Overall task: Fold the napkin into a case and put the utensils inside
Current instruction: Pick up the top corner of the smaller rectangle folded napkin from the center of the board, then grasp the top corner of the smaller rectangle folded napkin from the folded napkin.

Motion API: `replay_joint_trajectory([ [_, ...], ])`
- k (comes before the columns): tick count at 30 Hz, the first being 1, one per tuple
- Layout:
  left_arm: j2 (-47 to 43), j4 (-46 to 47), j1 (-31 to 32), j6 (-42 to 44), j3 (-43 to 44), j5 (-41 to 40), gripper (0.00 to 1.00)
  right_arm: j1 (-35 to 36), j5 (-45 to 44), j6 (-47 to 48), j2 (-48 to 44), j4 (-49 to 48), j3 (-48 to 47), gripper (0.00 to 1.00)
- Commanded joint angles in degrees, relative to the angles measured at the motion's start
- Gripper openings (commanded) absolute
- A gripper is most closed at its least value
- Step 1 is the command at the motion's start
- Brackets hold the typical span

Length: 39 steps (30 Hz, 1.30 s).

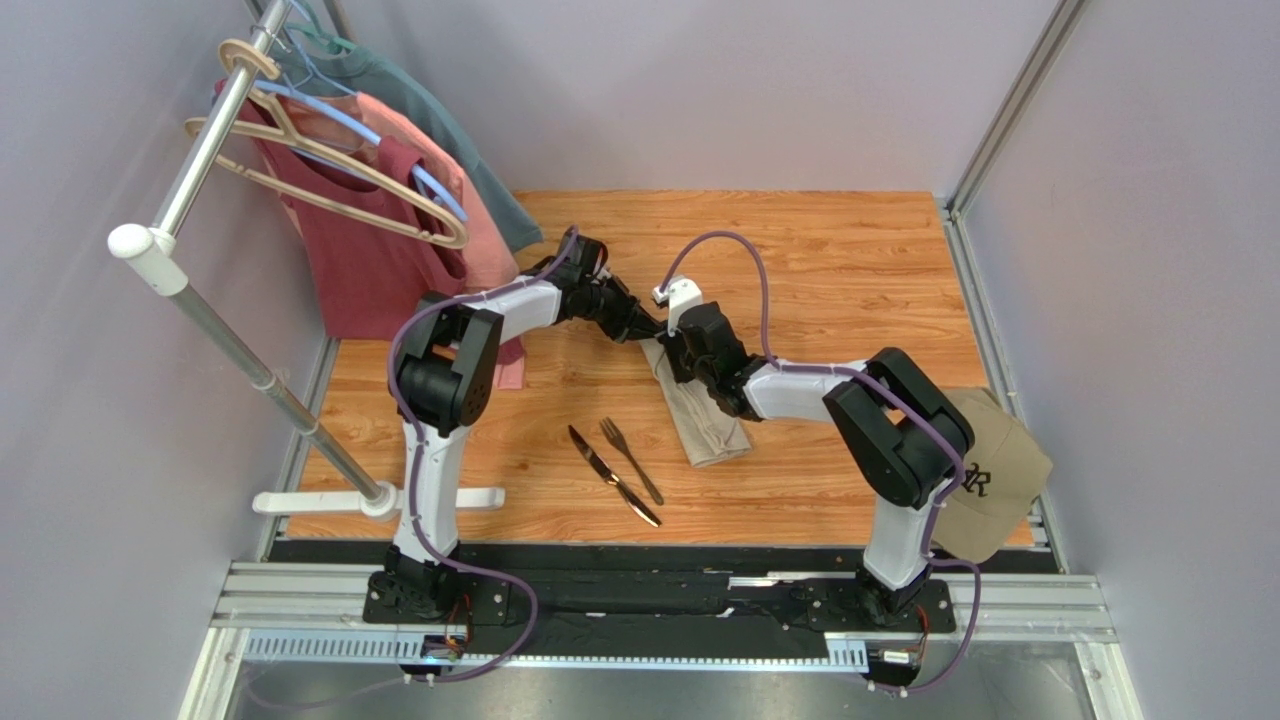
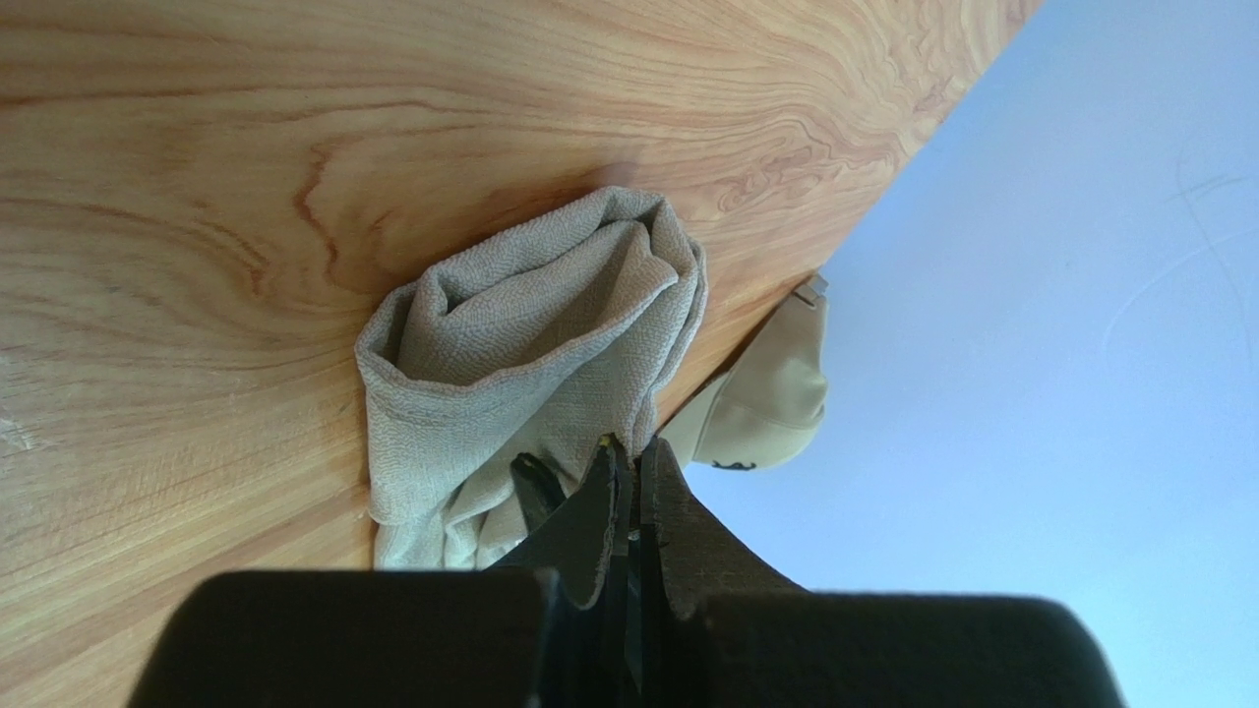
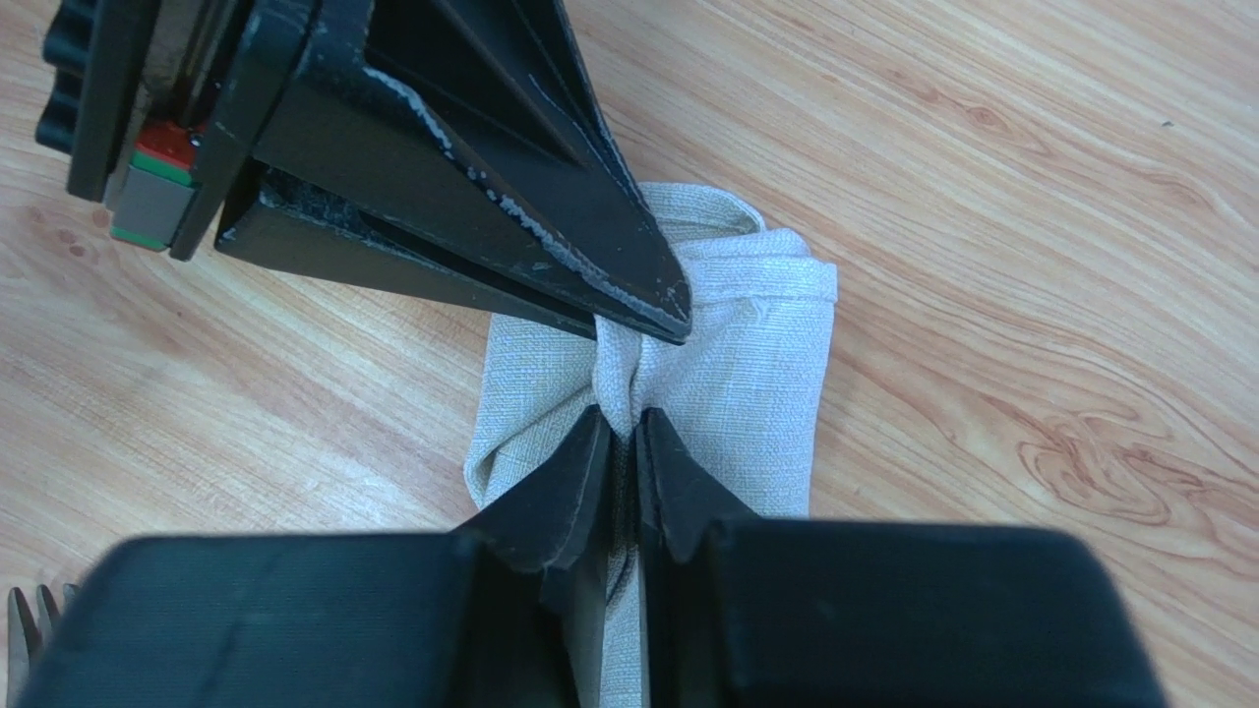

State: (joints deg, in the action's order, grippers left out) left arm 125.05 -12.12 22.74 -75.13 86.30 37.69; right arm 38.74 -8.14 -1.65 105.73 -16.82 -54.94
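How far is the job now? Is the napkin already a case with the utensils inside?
Done: the napkin is folded into a narrow strip. In hand: the left end effector and right end effector both pinch its far end. Remaining: the fork and knife lie on the table beside it, not inside.

The napkin (image 3: 739, 339) was matt beige cloth with a coarse visible weave. The tabletop (image 1: 842, 255) was smooth wood (a faint sheen over strong grain). The fork (image 1: 633, 458) and knife (image 1: 612, 474) were shiny metal. The left end effector (image 3: 668, 313) was matt black plastic, its edges scuffed pale.
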Motion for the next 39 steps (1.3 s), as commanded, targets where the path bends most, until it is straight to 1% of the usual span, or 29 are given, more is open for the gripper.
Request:
replay_joint_trajectory([
  [1, -3.0, -0.4, -0.4, -0.6, 0.2, 0.5, 0.00, 0.5, -1.8, -1.1, -1.5, -0.1, -1.4, 0.05],
  [3, -2.4, 1.4, -0.4, -1.1, -0.3, 1.4, 0.00, 0.5, -2.1, -1.3, -2.7, 0.2, -0.7, 0.00],
  [6, -1.9, 2.1, -0.4, -0.6, 0.0, 1.8, 0.00, 0.5, -2.1, -1.6, -4.2, 1.2, 0.2, 0.00],
  [8, -2.0, 3.9, -0.4, 0.9, 0.2, 1.7, 0.00, 0.2, 0.0, -0.7, -4.6, 2.6, 0.1, 0.00],
  [9, -2.2, 3.9, -0.4, 2.1, 0.4, 1.2, 0.00, 0.1, 1.0, -0.3, -4.4, 3.9, -1.4, 0.00],
  [10, -2.4, 3.4, -0.4, 5.1, 0.8, -0.2, 0.00, 0.1, 1.6, 0.3, -4.3, 7.2, -2.3, 0.00],
  [11, -2.5, 2.9, -0.4, 6.6, 1.4, -0.6, 0.00, 0.1, 2.8, 0.8, -4.4, 8.1, -2.7, 0.00],
  [12, -2.5, 2.4, -0.5, 8.0, 1.6, -0.8, 0.14, -0.1, 3.5, 0.9, -4.7, 8.9, -3.4, 0.00],
  [14, -3.3, 0.6, -0.5, 12.7, 1.7, -3.0, 0.28, -0.2, 4.4, 1.2, -4.9, 12.4, -4.3, 0.00],
  [15, -3.9, -0.6, -0.5, 14.4, 1.6, -4.5, 0.47, -0.2, 4.8, 1.4, -5.5, 13.2, -4.4, 0.00],
  [16, -5.3, -1.3, -0.5, 17.4, 1.3, -7.4, 0.57, -0.3, 4.8, 1.5, -5.7, 14.4, -4.6, 0.00],
  [17, -6.1, -2.7, -0.5, 19.0, 0.7, -9.2, 0.64, -0.8, 4.6, 1.4, -5.9, 15.3, -4.9, 0.00],
  [18, -6.8, -3.5, -0.5, 20.1, 0.4, -10.6, 0.65, -1.0, 5.1, 1.4, -6.0, 16.0, -5.3, 0.00],
  [19, -9.2, -4.2, -0.5, 21.9, -1.0, -14.1, 0.65, -1.2, 5.5, 1.4, -5.9, 16.5, -6.0, 0.00],
  [21, -12.1, -4.4, -0.2, 23.5, -2.9, -18.3, 0.65, -1.4, 5.6, 1.5, -5.8, 18.7, -6.6, 0.00],
  [22, -14.9, -4.8, -0.1, 24.9, -4.5, -22.4, 0.64, -1.6, 5.9, 1.4, -5.6, 20.1, -7.6, 0.00],
  [24, -17.8, -3.9, 0.6, 27.1, -7.3, -25.5, 0.52, -2.1, 6.7, 1.0, -5.5, 21.7, -8.3, 0.00],
  [25, -20.8, -1.3, 1.0, 27.7, -10.9, -27.5, 0.45, -2.1, 7.3, 0.9, -5.0, 22.5, -9.3, 0.00],
  [26, -21.9, 0.1, 1.3, 28.1, -12.4, -28.2, 0.34, -2.3, 7.4, 0.9, -4.8, 23.1, -9.6, 0.00],
  [29, -22.8, 1.5, 2.9, 30.6, -14.4, -27.1, 0.14, -2.9, 7.4, -0.5, -4.0, 24.7, -9.6, 0.00],
  [31, -21.2, 0.7, 4.8, 33.6, -13.9, -26.0, 0.14, -3.3, 10.7, -1.4, -4.0, 24.4, -9.0, 0.00],
  [35, -18.9, 1.6, 8.1, 35.8, -14.0, -26.1, 0.14, -4.0, 11.4, -3.4, -3.7, 25.4, -9.6, 0.00],
  [36, -18.5, 1.5, 8.7, 37.6, -13.5, -26.4, 0.14, -4.2, 11.8, -3.7, -3.5, 25.9, -9.7, 0.00],
  [37, -17.9, 0.4, 10.4, 38.6, -12.2, -29.0, 0.14, -4.4, 12.3, -3.9, -3.6, 26.0, -9.7, 0.00],
  [39, -17.7, -0.3, 11.7, 41.2, -11.6, -31.8, 0.16, -5.0, 12.8, -5.0, -3.7, 26.1, -9.5, 0.00],
])
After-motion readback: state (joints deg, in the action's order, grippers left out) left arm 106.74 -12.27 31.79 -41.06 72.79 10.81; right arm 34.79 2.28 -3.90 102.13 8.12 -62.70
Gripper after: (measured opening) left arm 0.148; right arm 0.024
